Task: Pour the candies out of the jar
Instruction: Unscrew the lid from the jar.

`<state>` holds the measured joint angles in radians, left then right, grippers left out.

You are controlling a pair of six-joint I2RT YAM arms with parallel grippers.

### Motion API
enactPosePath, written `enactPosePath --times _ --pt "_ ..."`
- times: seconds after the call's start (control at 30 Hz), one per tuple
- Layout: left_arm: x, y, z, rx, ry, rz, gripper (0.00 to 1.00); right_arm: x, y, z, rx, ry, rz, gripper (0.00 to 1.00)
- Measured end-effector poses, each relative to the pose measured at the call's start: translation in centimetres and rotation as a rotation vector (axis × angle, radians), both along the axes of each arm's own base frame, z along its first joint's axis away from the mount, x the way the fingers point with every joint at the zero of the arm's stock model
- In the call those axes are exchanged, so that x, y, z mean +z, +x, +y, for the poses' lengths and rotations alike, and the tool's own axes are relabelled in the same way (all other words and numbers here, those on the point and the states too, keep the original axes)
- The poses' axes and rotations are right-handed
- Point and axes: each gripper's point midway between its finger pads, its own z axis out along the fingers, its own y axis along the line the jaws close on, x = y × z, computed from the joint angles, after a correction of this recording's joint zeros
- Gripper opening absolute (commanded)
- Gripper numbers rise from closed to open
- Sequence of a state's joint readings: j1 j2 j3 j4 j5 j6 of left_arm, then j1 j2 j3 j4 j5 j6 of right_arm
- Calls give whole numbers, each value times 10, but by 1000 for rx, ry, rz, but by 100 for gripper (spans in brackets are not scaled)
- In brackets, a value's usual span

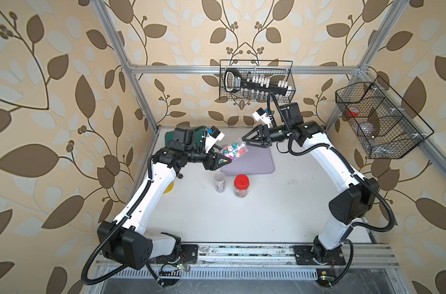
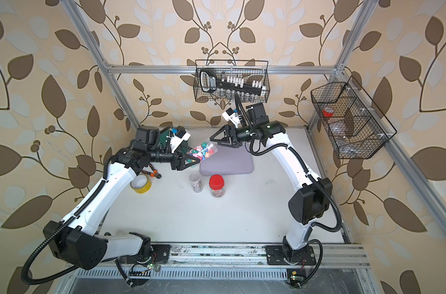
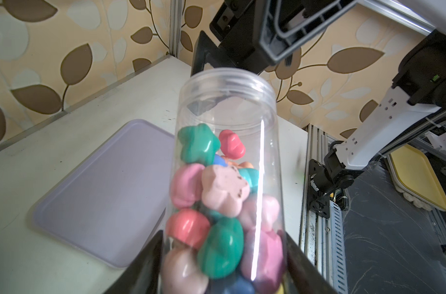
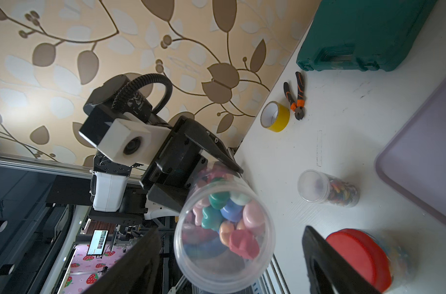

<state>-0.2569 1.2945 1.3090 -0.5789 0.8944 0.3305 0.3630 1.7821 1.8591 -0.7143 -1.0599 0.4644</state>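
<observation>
Jaws: your left gripper [image 1: 223,159] is pinching the jar [image 1: 231,150] at its base end. Your right gripper [image 1: 244,140] is spread wide, one finger either side of the jar's open mouth. The right wrist view shows a gap on both sides, so no contact.

Down by size:
- White worktop [image 1: 242,219] carries everything below.
- Lilac tray [image 1: 255,163] lies flat near the middle of the far edge, nothing on it.
- Green case [image 4: 356,38] sits in the far left corner, mostly behind your left arm in both top views.
- The jar is clear with no lid. It's off the worktop, tilted, above the tray's near left corner, mouth aimed at the right gripper.
- Red-lidded jar [image 1: 241,185] stands upright just in front of the tray's near edge.
- Small clear jar [image 1: 219,182] stands upright with its top open, just left of the red-lidded one, dark mixed bits at the bottom.
- Yellow tape roll [image 2: 141,183] lies by the left edge, orange-handled cutters [image 4: 297,95] just beside it.
- Candies [image 3: 224,188] are pastel star shapes in pink, teal and blue, all inside the jar. They're bunched toward the gripped end, with the neck clear.
</observation>
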Motion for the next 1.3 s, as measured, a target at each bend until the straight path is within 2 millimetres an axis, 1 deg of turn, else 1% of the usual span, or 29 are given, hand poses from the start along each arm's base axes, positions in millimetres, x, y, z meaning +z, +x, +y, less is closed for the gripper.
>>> enactPosePath --times 0.17,0.6,1.0,1.07,1.2,1.3 --pt "0 -2 -1 -9 -7 7 57 -5 2 2 2 -3 18 81" --pt "1 -2 -2 -10 -18 20 57 -4 -3 4 35 20 37 76" --pt "-3 0 -2 -9 -16 34 57 -6 -3 6 44 23 44 66" --pt "-4 1 -3 -8 -16 37 57 -6 -3 6 44 23 44 67" --pt "-3 1 -3 -10 -19 38 57 -6 -4 7 49 22 42 74" --pt "-1 0 -4 -20 -30 32 57 -6 -6 9 57 22 40 74"
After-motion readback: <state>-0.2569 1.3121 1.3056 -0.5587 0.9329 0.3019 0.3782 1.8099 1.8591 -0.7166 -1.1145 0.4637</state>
